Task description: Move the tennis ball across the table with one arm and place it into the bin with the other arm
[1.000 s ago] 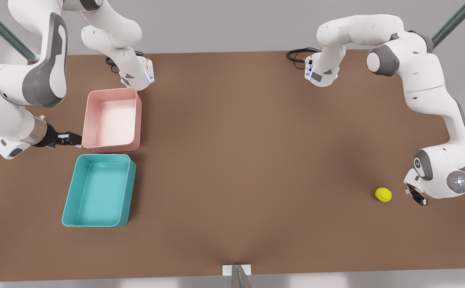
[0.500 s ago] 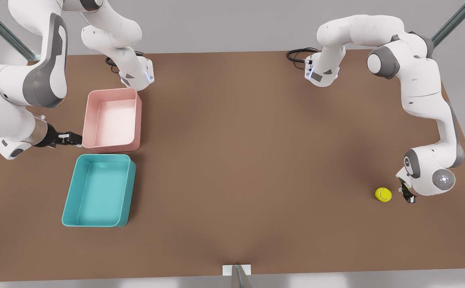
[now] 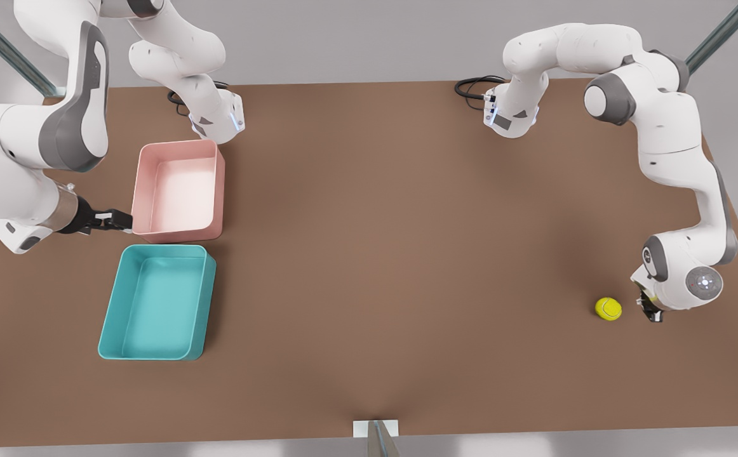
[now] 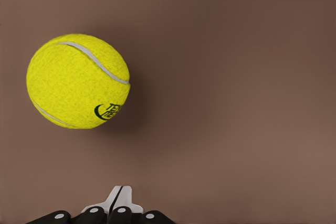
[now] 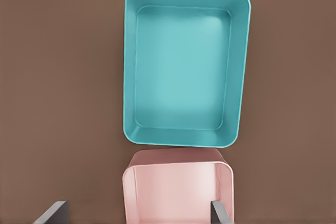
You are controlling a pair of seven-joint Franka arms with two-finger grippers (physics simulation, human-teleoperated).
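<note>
Tennis ball (image 3: 608,308), small, round and yellow-green with a pale seam, sits on the bare brown table (image 3: 369,254), well apart from the teal bin (image 3: 156,303) and toward the front view's right. It is likely light, springy and fuzzy, so it should grip well but will roll at any sideways nudge; the safest hold is probably 2 fingers closing across its widest middle from above.

Left gripper (image 3: 650,312) is low over the table just beside the ball, on the side away from the bin, with its arm bent down steeply from a base at the table's far edge. In the left wrist view its fingertips (image 4: 119,199) are pressed together, holding nothing, with the ball (image 4: 77,81) near but apart.

Right gripper (image 3: 112,220) waits just beside the pink tray (image 3: 178,190), which is next to the bin. Its fingers (image 5: 51,212) are spread wide and empty, looking down on the bin (image 5: 186,74) and pink tray (image 5: 178,190).
</note>
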